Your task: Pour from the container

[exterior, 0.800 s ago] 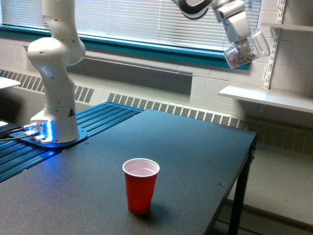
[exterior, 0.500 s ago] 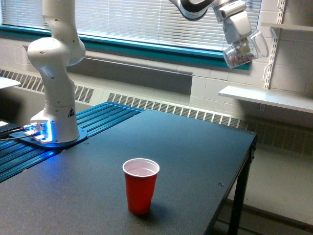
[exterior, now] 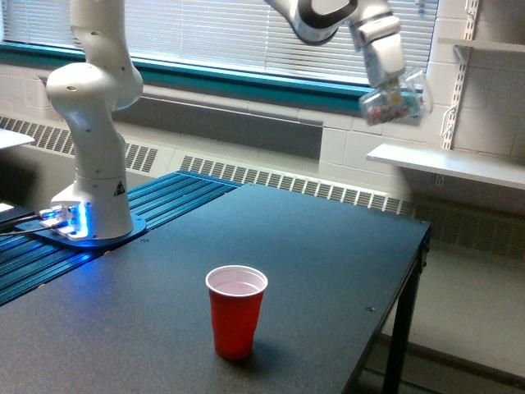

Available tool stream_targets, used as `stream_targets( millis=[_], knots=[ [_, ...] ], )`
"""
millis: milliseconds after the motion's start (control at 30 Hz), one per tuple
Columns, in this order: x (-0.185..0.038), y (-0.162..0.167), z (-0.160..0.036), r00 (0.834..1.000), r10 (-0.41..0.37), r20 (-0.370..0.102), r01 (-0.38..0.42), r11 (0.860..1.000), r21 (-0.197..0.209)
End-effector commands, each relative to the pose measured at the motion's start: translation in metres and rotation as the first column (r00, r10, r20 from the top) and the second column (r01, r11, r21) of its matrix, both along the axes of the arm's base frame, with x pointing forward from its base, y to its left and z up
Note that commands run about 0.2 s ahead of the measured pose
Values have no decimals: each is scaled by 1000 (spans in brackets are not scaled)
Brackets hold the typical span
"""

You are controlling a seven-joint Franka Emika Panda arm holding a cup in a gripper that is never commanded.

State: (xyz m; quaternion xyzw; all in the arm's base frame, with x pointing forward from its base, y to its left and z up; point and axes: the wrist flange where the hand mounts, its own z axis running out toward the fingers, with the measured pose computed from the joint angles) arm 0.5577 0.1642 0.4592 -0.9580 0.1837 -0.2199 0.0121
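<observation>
High at the exterior view's upper right, my gripper (exterior: 392, 86) is shut on the container (exterior: 394, 103), a clear plastic cup with small dark and reddish bits inside. The cup is tilted, nearly on its side, well above and beyond the table's far right corner. A red cup (exterior: 235, 310) with a white inside stands upright and alone on the dark table (exterior: 328, 246), near the front, far below and to the left of the held cup.
The arm's white base (exterior: 92, 139) stands on blue ribbed rails at the left, with a blue light glowing. A white shelf (exterior: 447, 164) and wall bracket are at the right behind the gripper. The table's right edge (exterior: 414, 271) drops to the floor.
The gripper with the clear cup has moved left and slightly down, and the cup has tipped further toward horizontal. The red cup has stayed put.
</observation>
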Motion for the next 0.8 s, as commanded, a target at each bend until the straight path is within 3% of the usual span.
stream_targets(
  millis=[33, 267, 433, 533, 600, 700, 800],
  knots=[
    [-13, -62, -9, 985, -174, -17, 173, 984, -32],
    [-35, -104, -9, 958, -288, -16, 287, 957, -36],
    [-51, -134, -10, 931, -366, -13, 365, 930, -37],
    [-63, -152, -12, 910, -415, -16, 415, 909, -37],
    [-73, -164, -17, 897, -441, -27, 438, 896, -76],
    [-84, -179, -20, 873, -487, -33, 484, 872, -72],
    [-97, -195, -27, 850, -525, -50, 519, 849, -95]
  ],
)
